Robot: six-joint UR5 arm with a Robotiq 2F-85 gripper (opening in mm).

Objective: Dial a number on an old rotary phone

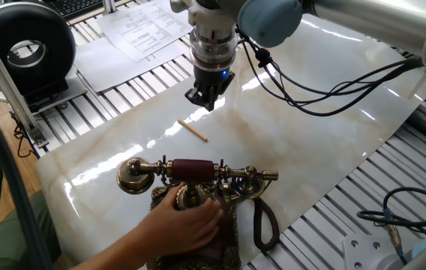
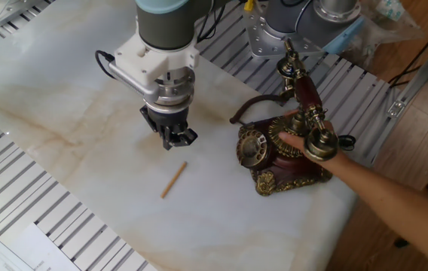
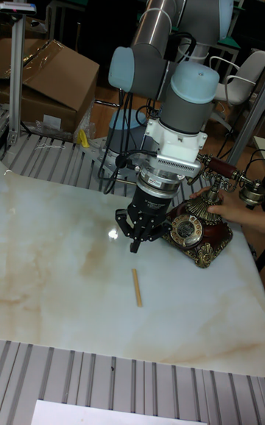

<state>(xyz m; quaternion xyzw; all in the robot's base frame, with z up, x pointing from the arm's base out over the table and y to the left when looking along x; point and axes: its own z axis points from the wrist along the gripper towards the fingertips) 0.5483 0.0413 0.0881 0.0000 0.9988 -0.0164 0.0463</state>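
The old rotary phone (image 2: 289, 172) has a maroon base with brass trim, and its dial (image 2: 252, 148) faces the gripper. Its handset (image 1: 195, 172) rests across the cradle, and a person's hand (image 1: 185, 223) holds the phone by its brass dome. The phone (image 3: 193, 231) sits at the right in the tall view. My gripper (image 2: 171, 140) hangs above the marble, left of the dial and apart from it. It is also visible as the gripper (image 1: 208, 100) and the gripper (image 3: 140, 240). Its fingers look shut with nothing between them.
A thin wooden stick (image 2: 174, 180) lies flat on the marble slab (image 2: 63, 113) just below the gripper; the same stick (image 1: 193, 130) and stick (image 3: 137, 287) show in the other views. The person's forearm (image 2: 380, 188) reaches in from the phone's side. Papers (image 1: 139, 30) and a black round device (image 1: 24, 52) sit beyond the slab.
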